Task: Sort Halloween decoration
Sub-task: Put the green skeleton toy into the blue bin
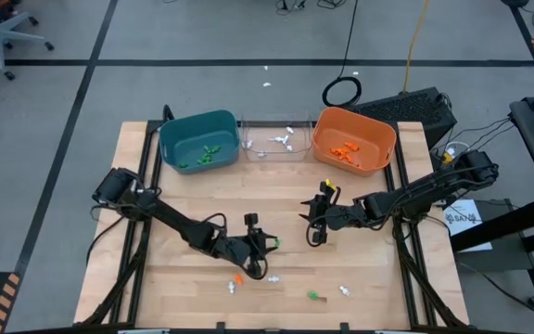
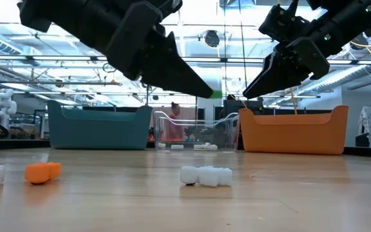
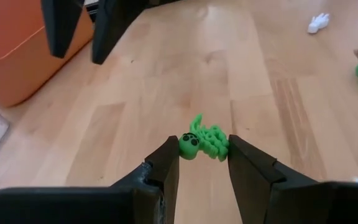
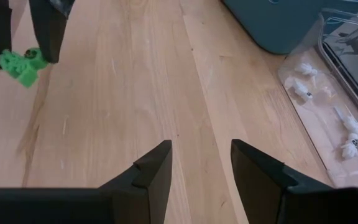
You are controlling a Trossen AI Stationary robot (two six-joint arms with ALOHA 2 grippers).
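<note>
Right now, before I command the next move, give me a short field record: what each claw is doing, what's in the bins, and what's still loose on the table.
left claw: shut on green skeleton trinket, lifted off the table
right claw: open, empty, hovering mid-table
teal bin: green pieces inside
clear bin: white pieces inside
orange bin: orange pieces inside
loose on table: orange piece, white pieces, another green piece
</note>
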